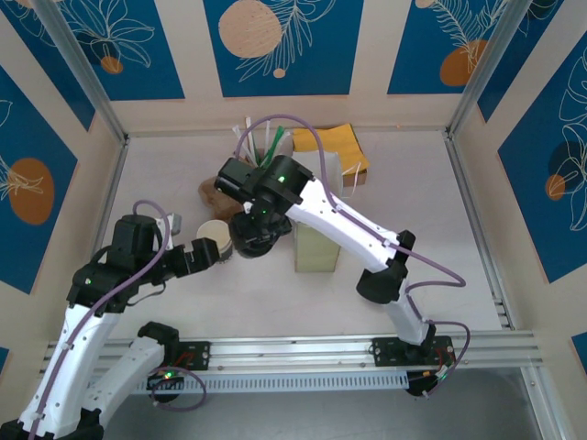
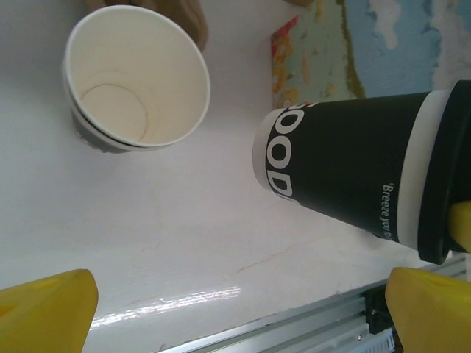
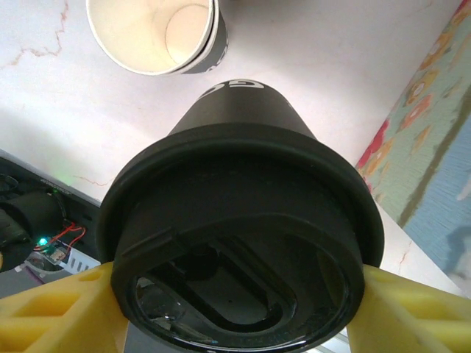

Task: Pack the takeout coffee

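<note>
The takeout coffee [image 3: 243, 243] is a dark paper cup with white lettering and a round black lid. My right gripper [image 3: 235, 316] is shut on it, one yellow finger [image 3: 51, 309] on each side of the lid. In the top view that gripper [image 1: 252, 234] stands left of the tall pale-yellow paper bag [image 1: 316, 246]. In the left wrist view the cup [image 2: 353, 169] lies to the right, with the table behind it. My left gripper [image 2: 239, 316] is open, its fingers [image 2: 44, 309] wide apart with nothing between them. It sits high at the left [image 1: 206, 255].
Two nested open paper cups [image 2: 136, 81] with pale insides stand just left of the takeout coffee [image 1: 213, 234]. A flat yellow bag [image 1: 335, 147] and a cup of straws [image 1: 257, 147] are at the back. A metal rail [image 1: 303, 353] runs along the table's near edge.
</note>
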